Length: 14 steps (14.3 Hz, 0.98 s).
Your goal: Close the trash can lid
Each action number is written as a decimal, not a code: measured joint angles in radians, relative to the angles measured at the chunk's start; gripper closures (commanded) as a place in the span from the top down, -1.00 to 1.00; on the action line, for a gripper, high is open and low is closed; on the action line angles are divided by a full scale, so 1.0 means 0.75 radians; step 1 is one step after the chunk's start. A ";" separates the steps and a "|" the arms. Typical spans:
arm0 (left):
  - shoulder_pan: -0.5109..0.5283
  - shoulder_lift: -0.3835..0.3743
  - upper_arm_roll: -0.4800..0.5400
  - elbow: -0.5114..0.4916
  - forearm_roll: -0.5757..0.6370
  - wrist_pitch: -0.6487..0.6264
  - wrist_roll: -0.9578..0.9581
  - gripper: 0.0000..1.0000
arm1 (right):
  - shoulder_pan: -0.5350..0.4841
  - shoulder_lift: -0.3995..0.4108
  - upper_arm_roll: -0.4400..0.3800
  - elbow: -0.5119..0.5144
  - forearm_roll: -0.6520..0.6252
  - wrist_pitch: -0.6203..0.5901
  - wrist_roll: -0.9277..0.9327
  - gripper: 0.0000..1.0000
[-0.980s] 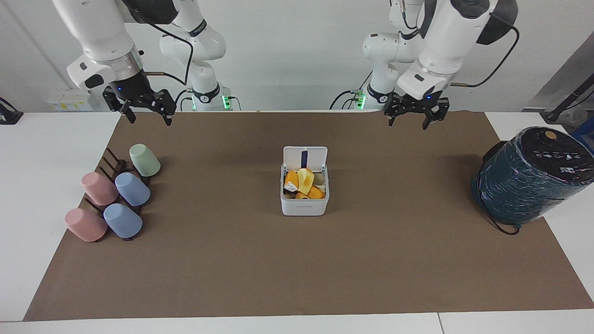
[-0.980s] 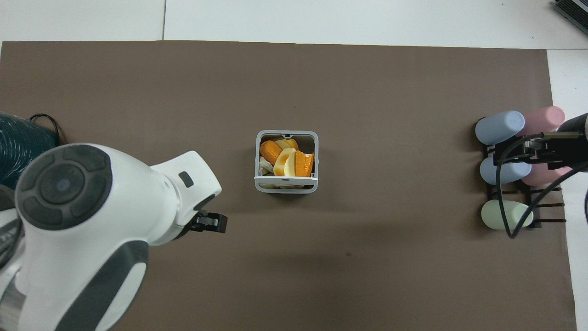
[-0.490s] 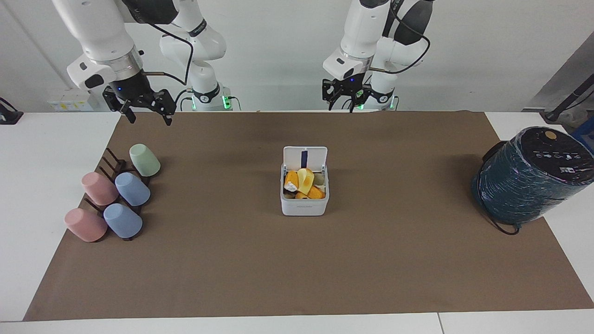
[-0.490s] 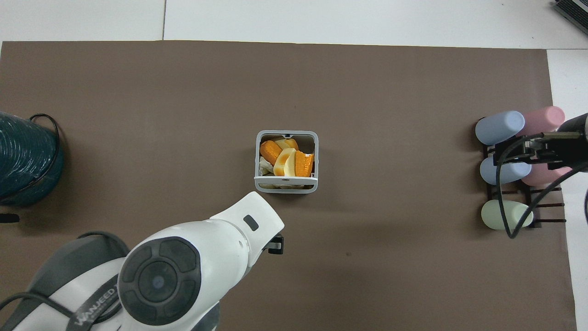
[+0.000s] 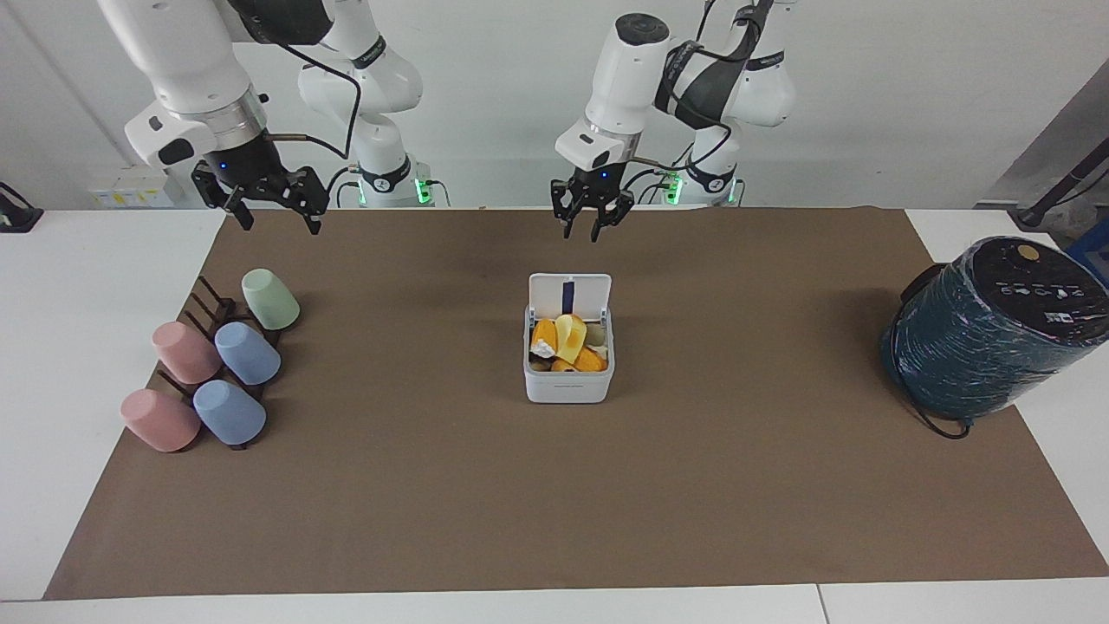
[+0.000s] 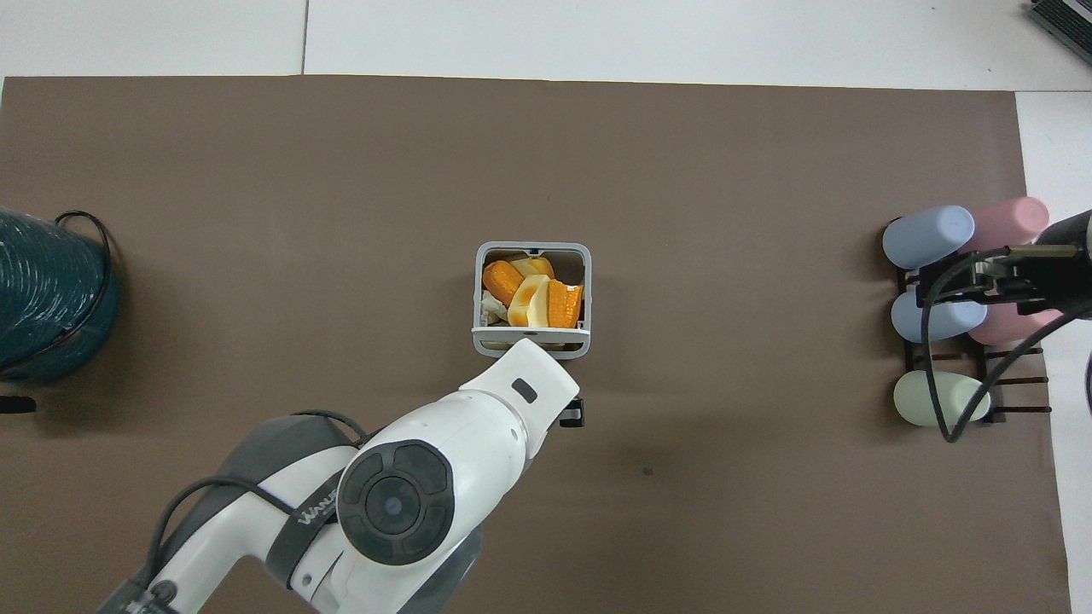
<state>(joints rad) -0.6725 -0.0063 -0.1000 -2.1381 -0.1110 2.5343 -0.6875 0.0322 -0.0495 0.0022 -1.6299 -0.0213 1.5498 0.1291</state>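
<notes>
The trash can is a small white square box in the middle of the brown mat, filled with orange and yellow peel pieces. Its lid stands upright on the edge nearer to the robots, with the dark blue strip facing the contents. In the overhead view the trash can shows with the lid edge-on. My left gripper hangs open in the air over the mat, just robot-side of the lid and not touching it. In the overhead view the left arm covers it, except for a dark tip. My right gripper waits, open and empty.
Several pastel cups lie on a dark rack at the right arm's end of the mat. A large dark teal wrapped cylinder with a black cable stands at the left arm's end.
My left arm has swung from the left arm's end of the table toward the middle, and its gripper now hangs near the upright lid. The right arm, trash can and lid have not moved.
</notes>
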 measured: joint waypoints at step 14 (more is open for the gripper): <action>0.151 0.308 0.018 0.255 -0.037 0.254 -0.001 -0.78 | 0.000 0.000 0.000 0.000 0.000 0.000 0.000 1.00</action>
<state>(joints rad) -0.5589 0.2246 -0.0864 -1.9467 -0.1384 2.7249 -0.6880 0.0322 -0.0499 0.0022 -1.6302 -0.0213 1.5498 0.1291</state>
